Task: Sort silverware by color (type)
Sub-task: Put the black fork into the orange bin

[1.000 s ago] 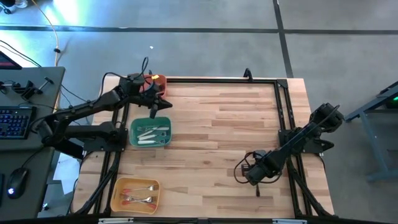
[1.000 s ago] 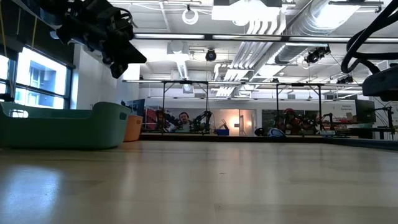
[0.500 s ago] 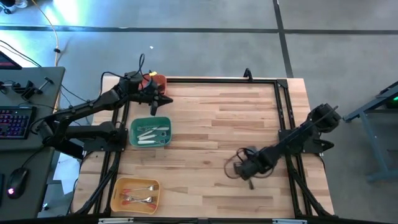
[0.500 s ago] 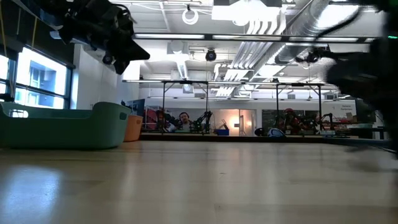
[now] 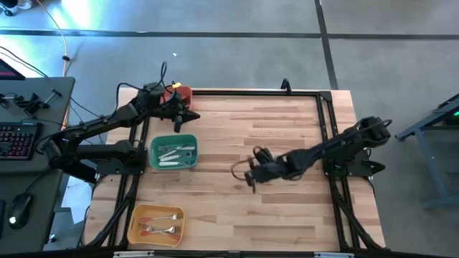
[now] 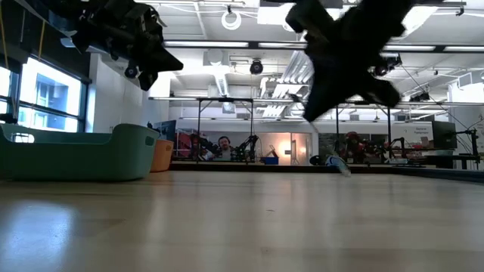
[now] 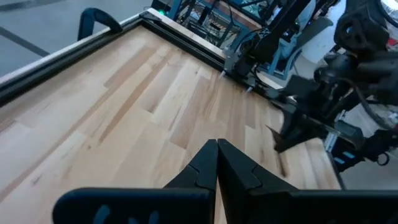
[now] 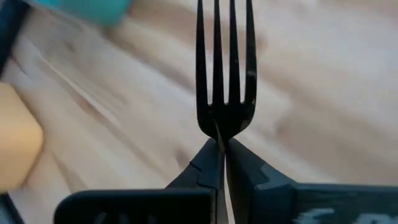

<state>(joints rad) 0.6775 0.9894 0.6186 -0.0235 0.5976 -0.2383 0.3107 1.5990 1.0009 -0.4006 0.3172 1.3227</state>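
So the right gripper (image 5: 249, 174) is pinching a black fork (image 8: 225, 68) over the middle of the table (image 5: 272, 129). The left gripper (image 5: 188, 115) is hovering closed and empty by the far-left corner, beyond the green bin (image 5: 173, 153) holding white-handled silverware (image 5: 174, 153).

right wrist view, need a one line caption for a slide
Right tool shut on a black fork, tines pointing forward, above the wooden table.

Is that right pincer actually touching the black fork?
Touching. The right wrist view shows the right pincer shut on the black fork, just below its tines.
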